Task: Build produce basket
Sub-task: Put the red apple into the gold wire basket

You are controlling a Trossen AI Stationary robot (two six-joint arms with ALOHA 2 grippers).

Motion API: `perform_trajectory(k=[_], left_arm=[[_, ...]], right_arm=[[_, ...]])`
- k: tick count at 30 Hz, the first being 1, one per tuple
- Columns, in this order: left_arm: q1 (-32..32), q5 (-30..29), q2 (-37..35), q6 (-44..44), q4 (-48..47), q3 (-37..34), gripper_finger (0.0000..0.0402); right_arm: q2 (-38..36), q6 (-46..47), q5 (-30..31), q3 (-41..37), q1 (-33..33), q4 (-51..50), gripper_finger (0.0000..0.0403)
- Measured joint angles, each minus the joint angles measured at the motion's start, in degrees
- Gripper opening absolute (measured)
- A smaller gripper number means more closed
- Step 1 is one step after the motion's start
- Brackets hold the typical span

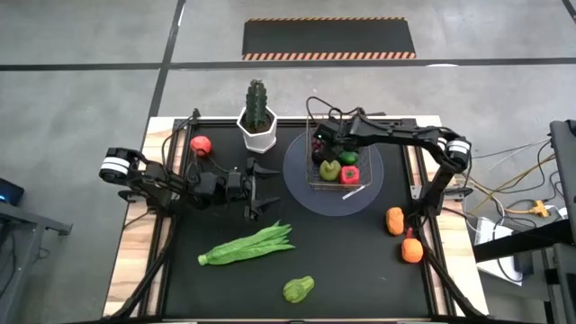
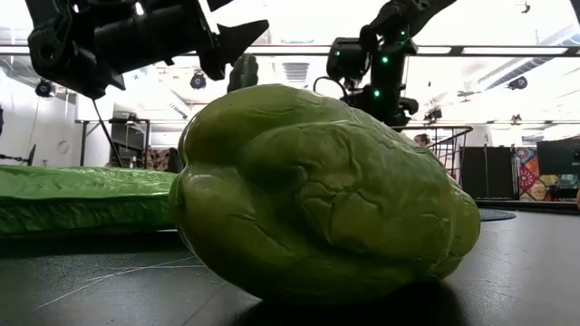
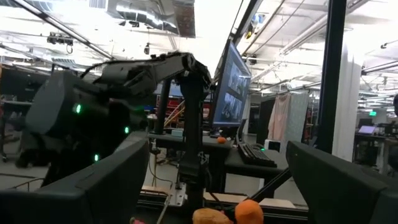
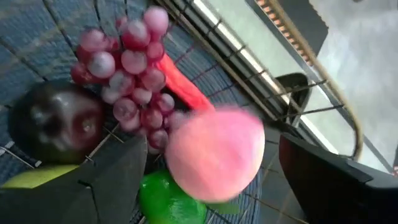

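A small rectangular metal wire basket [image 1: 335, 162] with thin grid sides stands on a round grey plate [image 1: 373, 184] toward the far right of the black table [image 1: 360, 261], directly beneath the right gripper [image 1: 321, 137], which hangs over the basket's far left corner. In the right wrist view that claw's two dark fingers [image 4: 106, 186] stand wide apart, and a blurred pink peach [image 4: 214, 154] sits between them; whether it touches either finger cannot be told. Below the peach in the basket lie a bunch of purple grapes [image 4: 127, 74], an orange-red carrot [image 4: 183, 87], a dark round fruit [image 4: 56, 124], a bright green lime [image 4: 168, 199] and a yellow-green piece [image 4: 31, 177]. From above, a red bell pepper [image 1: 349, 175] also shows in the basket. Well to the right of that claw, two oranges [image 1: 394, 219] lie on the table's right edge. The left gripper [image 1: 264, 189] waits with open fingers at the table's middle left, level above the surface; a red tomato [image 1: 200, 144] lies behind it, long green beans [image 1: 247, 245] just in front, and a green chayote [image 1: 298, 289] farther forward. A white hexagonal cactus pot [image 1: 257, 130] stands at the far edge between the two claws.
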Motion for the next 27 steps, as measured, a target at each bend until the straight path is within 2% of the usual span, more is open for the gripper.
perform_trajectory(k=[9,16,19,22,24,27], left_arm=[[0.0,-0.41,-0.02,-6.68,-3.39,-0.59,0.0362],[0.0,-6.93,-0.25,-7.5,-7.16,-0.81,0.0362],[0.06,-9.66,-2.05,-7.61,-12.01,-0.86,0.0362],[1.34,-14.49,-9.22,-8.83,-28.05,-0.53,0.0361],[3.43,-17.57,-15.86,-12.1,-47.0,1.29,0.0361],[8.43,-20.6,-24.4,-20.64,-80.97,6.09,0.0361]], right_arm=[[-9.97,0.44,-0.48,1.18,3.98,-3.45,0.0332],[-18.31,1.38,-0.52,-1.78,11.43,-1.24,0.0325],[-20.91,1.4,-0.5,-2.49,15.36,-1.09,0.0324],[-23.08,1.47,-0.53,-3.99,19.74,-0.45,0.0324],[-24.3,1.8,-0.32,-5.17,22.54,0.74,0.0324],[-25.65,1.78,-0.11,-6.69,26.27,3.05,0.0325]])
